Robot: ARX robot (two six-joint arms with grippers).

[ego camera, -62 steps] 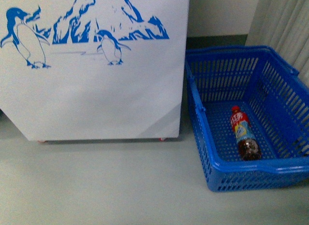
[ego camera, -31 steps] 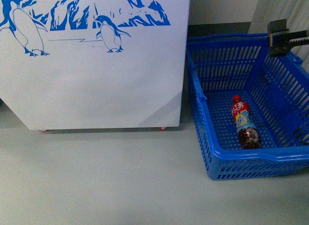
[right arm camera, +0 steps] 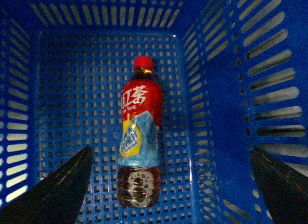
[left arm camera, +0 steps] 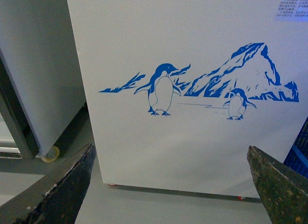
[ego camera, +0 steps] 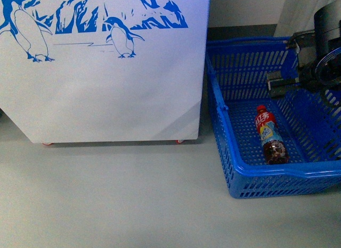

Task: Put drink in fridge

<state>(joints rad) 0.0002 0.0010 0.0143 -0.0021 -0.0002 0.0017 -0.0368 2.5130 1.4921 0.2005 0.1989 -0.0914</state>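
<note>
The drink [ego camera: 270, 136] is a small bottle of dark reddish-brown liquid with a red cap. It lies on its side on the floor of a blue basket [ego camera: 277, 176]. In the right wrist view the drink [right arm camera: 139, 132] lies between and beyond my spread fingers, cap pointing away. My right gripper [ego camera: 281, 83] is open and empty, hanging over the basket above the bottle's cap end; it also shows in the right wrist view [right arm camera: 171, 192]. The fridge [ego camera: 106, 88] is white with blue penguins. My left gripper [left arm camera: 171, 188] is open and empty, facing the fridge's front [left arm camera: 192, 56].
The basket's tall slatted walls [right arm camera: 260, 89] close in around the bottle. The fridge stands on small red wheels [ego camera: 48, 143] just left of the basket. A grey-white cabinet with a beige caster [left arm camera: 49, 155] stands beside the fridge. Grey floor [ego camera: 117, 200] lies in front.
My right arm has come in from the upper right and moved down and left over the basket. The bottle, basket and fridge have not moved.
</note>
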